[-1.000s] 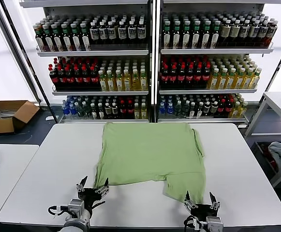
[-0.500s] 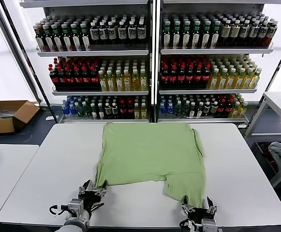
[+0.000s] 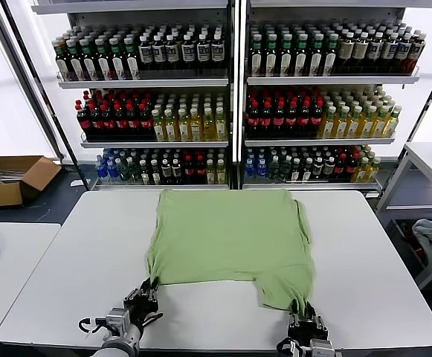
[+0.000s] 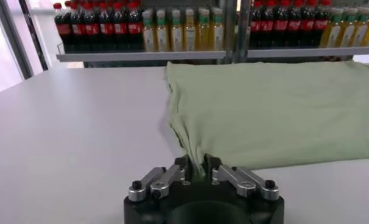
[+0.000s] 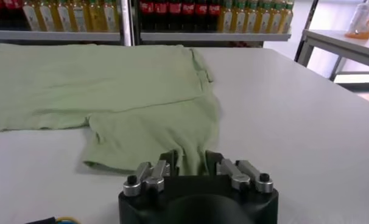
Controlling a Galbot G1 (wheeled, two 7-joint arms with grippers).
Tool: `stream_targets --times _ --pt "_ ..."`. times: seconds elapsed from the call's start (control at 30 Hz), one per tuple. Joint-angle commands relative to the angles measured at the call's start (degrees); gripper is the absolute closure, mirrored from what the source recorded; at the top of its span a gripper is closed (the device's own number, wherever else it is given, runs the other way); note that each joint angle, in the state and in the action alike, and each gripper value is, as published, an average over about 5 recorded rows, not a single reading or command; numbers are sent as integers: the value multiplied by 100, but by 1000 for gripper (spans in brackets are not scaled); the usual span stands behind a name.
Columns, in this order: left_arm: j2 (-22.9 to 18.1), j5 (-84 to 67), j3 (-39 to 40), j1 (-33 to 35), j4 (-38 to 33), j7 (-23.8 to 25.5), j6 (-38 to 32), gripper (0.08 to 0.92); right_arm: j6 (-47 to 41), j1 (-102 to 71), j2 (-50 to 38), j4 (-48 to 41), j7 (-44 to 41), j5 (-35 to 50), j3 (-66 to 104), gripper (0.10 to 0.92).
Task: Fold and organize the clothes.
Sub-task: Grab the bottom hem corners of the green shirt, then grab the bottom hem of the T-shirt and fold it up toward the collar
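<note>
shirt (image 3: 230, 242): light green, lies flat on the white table (image 3: 74, 260), its long axis running from left to right, along the shelves of bottles (image 3: 234, 97)
near edge: uneven; a flap on the robot's right reaches closer to the robot than the left corner does
left gripper (image 3: 147, 294): at the near left corner of the shirt, closed on a pinch of the fabric, which rises in a small peak between its fingers in the left wrist view
right gripper (image 3: 302, 316): at the tip of the near right flap, closed on the cloth there
key relation: the whole shirt lies ahead of both grippers, away from the robot; each arm has the corner on its own side
likely next move: carrying both held corners forward over the shirt toward its far edge
risk: the right flap sits nearer, so the fold may come out crooked
</note>
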Motion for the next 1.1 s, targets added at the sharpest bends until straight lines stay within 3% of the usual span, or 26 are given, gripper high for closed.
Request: stream_targets --times 0.03,0.13,0.53,0.77,1.1 --pt "-20 -64 21 21 62 42 32 873 76 -2 -6 49 -51 21 4 875" --pt "-34 -87 -1 29 -8 60 -123 910 244 4 -63 200 -200 21 53 917" --pt "-68 -336 -43 -475 -367 -8 -1037 915 920 977 -107 140 -684 99 576 919" --pt "8 -488 53 -1416 328 -134 -1193 916 859 2367 -203 -614 -844 113 526 919" --pt "177 -937 216 -2791 1752 -271 -1118 916 751 4204 -321 -2344 -937 96 -185 919"
